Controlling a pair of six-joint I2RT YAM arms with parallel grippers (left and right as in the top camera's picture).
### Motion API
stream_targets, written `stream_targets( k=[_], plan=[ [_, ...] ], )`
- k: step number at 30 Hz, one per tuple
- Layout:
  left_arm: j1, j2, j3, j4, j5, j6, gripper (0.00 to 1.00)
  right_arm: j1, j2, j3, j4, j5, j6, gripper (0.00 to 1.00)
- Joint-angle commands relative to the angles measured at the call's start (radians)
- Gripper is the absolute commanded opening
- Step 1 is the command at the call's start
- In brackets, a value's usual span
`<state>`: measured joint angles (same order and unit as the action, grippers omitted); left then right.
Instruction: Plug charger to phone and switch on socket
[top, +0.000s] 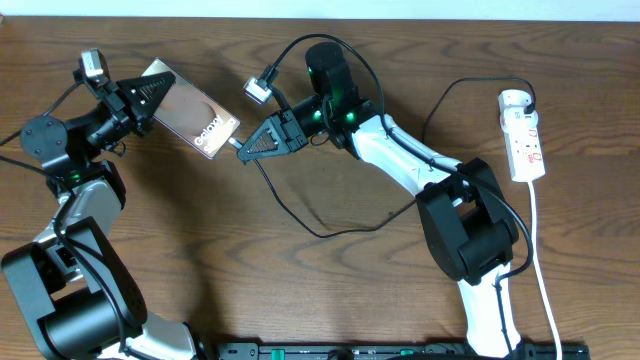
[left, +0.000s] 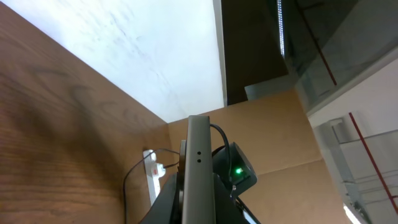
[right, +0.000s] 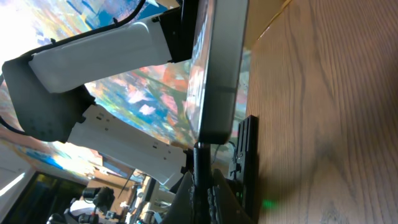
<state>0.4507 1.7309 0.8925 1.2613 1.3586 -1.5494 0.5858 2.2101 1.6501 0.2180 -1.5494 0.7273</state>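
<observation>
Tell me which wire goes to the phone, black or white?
The thin black cable: the right end effector holds its tip at the phone's end. The white cord only runs down from the socket, far from the phone.

Left the phone (top: 190, 110), far right the socket (top: 522, 135).
Between them the charger (top: 320, 235) loops on the worktop (top: 300, 300), tip seemingly at the phone's right end.

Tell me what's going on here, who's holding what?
Both arms are working on the plug-in. The left gripper holds the phone by one end, while the right gripper holds the charger by its connector tip, right at the phone's opposite end. Whether the tip is fully seated cannot be told. The socket lies off to the right on the table, with neither arm on it.
</observation>
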Motion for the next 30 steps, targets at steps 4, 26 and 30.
stream_targets(
  k=[4,26,30],
  plan=[
    [-0.005,-0.016,0.03,0.013,0.012,-0.026,0.07,0.003,-0.035,0.019,0.003,-0.009,0.001,0.01],
    [-0.042,-0.016,0.03,0.013,0.01,0.005,0.07,0.005,-0.035,0.019,0.003,-0.009,0.001,0.01],
    [-0.042,-0.016,0.03,0.013,0.009,0.027,0.07,0.005,-0.035,0.019,0.003,-0.01,0.002,0.01]
  ],
)
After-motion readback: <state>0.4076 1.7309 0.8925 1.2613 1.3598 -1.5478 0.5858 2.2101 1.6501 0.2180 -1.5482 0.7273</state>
